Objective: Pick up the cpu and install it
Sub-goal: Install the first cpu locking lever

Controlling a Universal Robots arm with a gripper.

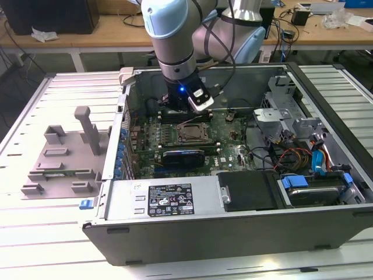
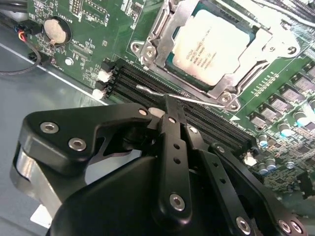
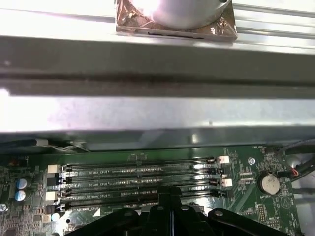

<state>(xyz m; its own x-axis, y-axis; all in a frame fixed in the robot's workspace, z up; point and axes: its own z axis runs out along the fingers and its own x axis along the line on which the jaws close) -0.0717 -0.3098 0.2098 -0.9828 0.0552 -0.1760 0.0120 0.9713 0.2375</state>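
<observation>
The cpu (image 2: pixel 211 44), a flat square chip with a pale silver top, lies in the motherboard socket (image 1: pixel 192 133) inside a metal frame. A thin metal lever (image 2: pixel 187 98) runs along the socket's edge. My gripper (image 2: pixel 170 104) is shut with nothing between its black fingers. It hovers over the black memory slots (image 3: pixel 142 179) beside the socket, apart from the cpu. In the exterior view the arm's wrist (image 1: pixel 182 87) reaches down into the open computer case (image 1: pixel 233 233), just behind the socket.
A grey plastic fixture (image 1: pixel 58 157) with upright posts sits outside the case at the exterior view's left. Inside are a black finned block (image 1: pixel 183 157), a silver power supply (image 1: pixel 169 198), a coin battery (image 3: pixel 268 183), drive bays and cables (image 1: pixel 291 157). The case wall (image 3: pixel 157 113) stands close behind the slots.
</observation>
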